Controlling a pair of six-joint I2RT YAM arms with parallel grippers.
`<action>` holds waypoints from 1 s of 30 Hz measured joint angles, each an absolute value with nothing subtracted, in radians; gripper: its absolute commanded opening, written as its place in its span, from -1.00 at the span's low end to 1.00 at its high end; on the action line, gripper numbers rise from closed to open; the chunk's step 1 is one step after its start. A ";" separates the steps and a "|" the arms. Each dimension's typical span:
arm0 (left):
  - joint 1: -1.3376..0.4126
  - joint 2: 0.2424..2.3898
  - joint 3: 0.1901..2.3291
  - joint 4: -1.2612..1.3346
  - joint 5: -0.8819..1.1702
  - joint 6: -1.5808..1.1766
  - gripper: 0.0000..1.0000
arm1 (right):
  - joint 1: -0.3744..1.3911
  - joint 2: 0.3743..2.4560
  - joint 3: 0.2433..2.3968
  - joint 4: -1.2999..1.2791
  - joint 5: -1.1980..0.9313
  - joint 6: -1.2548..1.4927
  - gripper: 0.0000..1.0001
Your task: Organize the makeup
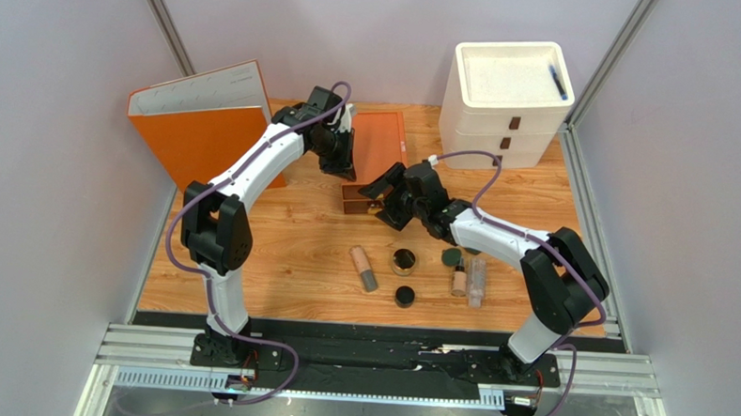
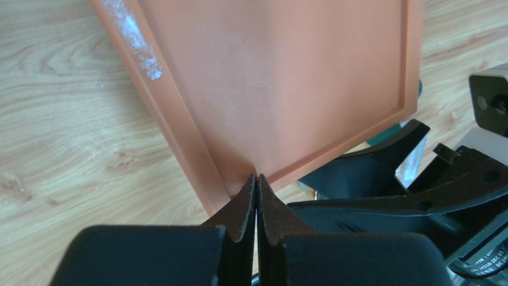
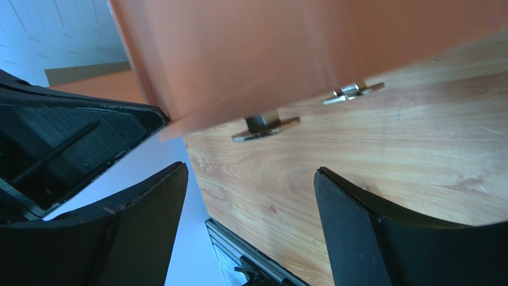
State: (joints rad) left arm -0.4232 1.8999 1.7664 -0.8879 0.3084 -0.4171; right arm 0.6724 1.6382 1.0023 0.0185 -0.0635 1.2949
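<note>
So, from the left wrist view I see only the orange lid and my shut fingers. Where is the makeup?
Observer: The makeup lies loose on the table, between the orange lid and the arm bases.
Operator: Does the right gripper hold anything?
Observer: No, the right gripper is open and empty.
Operator: What stands at the far right?
Observer: A white drawer unit, with a black pen on top.

My left end effector (image 2: pixel 256 205) is pinched fully closed, reaching far forward; my right end effector (image 3: pixel 249 173) gapes wide, angled inward toward it.
</note>
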 measured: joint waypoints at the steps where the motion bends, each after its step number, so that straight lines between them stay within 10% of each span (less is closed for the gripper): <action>1: -0.422 1.904 1.769 -0.890 0.308 -0.420 -1.00 | 0.672 1.646 1.011 0.021 -0.064 1.296 0.66; 18: -0.423 1.941 1.840 -0.971 0.286 -0.410 -1.00 | 0.625 1.688 1.045 -0.044 -0.052 1.321 0.36; 25: -0.423 1.946 1.849 -0.979 0.287 -0.403 -1.00 | 0.620 1.690 1.056 -0.060 -0.056 1.348 -0.38; 30: -0.423 1.956 1.865 -0.995 0.286 -0.398 -1.00 | 0.620 1.690 1.074 -0.067 -0.065 1.351 -0.53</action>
